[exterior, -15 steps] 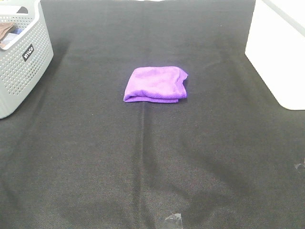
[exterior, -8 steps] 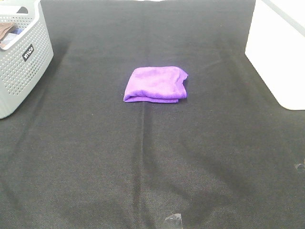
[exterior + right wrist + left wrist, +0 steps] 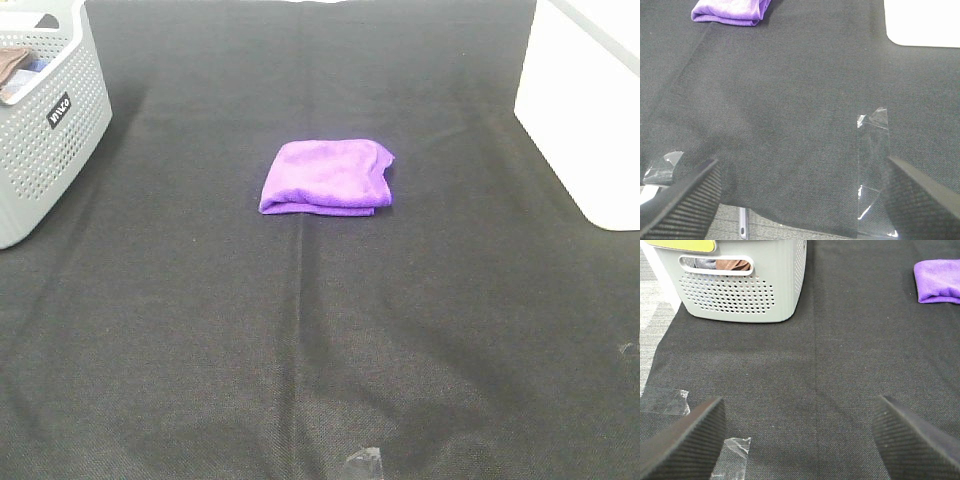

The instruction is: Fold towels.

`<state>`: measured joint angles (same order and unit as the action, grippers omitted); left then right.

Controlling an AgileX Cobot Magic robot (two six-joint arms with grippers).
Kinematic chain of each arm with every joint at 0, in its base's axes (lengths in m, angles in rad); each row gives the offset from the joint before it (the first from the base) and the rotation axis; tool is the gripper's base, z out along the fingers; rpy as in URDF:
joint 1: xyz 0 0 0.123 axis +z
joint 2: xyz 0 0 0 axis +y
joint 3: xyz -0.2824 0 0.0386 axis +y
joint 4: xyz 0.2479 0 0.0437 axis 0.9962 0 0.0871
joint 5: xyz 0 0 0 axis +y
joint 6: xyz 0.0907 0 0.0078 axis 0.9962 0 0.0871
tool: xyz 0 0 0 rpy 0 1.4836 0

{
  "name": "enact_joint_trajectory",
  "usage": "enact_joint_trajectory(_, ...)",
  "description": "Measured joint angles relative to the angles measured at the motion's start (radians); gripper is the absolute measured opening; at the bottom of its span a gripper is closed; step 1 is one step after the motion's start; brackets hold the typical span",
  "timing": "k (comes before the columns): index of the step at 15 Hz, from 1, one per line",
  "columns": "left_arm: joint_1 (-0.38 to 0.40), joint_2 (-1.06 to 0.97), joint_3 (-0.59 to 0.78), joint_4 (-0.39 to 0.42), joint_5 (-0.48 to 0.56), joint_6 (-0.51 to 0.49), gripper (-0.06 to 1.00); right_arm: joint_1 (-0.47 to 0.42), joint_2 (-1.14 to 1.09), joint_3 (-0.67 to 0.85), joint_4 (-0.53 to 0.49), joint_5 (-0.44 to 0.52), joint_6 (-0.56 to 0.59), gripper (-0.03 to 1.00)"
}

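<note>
The purple towel [image 3: 328, 177] lies folded into a small rectangle on the black table cloth [image 3: 320, 330], near the middle and a little to the back. It also shows in the left wrist view [image 3: 938, 281] and in the right wrist view [image 3: 731, 11]. Neither arm shows in the exterior view. My left gripper [image 3: 799, 440] is open and empty, high over the cloth's front left, far from the towel. My right gripper [image 3: 801, 200] is open and empty over the cloth's front edge on the right, also far from the towel.
A grey perforated basket [image 3: 50, 130] with items inside stands at the back left; it also shows in the left wrist view [image 3: 740, 285]. A white box [image 3: 590, 110] stands at the back right. Clear tape pieces [image 3: 872, 165] hold the cloth's front edge.
</note>
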<state>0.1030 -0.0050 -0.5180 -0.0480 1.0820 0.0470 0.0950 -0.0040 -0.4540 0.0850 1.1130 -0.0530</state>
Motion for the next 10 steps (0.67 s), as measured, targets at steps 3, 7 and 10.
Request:
enact_joint_trajectory(3, 0.000, 0.000, 0.000, -0.001, 0.000, -0.003, 0.74, -0.044, 0.000, 0.000, 0.002, 0.000, -0.002, 0.82)
enact_joint_trajectory(7, 0.000, 0.000, 0.000, -0.021, 0.000, -0.003, 0.74, -0.086, 0.000, 0.000, 0.008, -0.001, -0.002, 0.82)
enact_joint_trajectory(10, 0.000, 0.000, 0.000, -0.022, 0.000, -0.003, 0.74, -0.086, 0.000, 0.000, 0.008, -0.007, -0.002, 0.82)
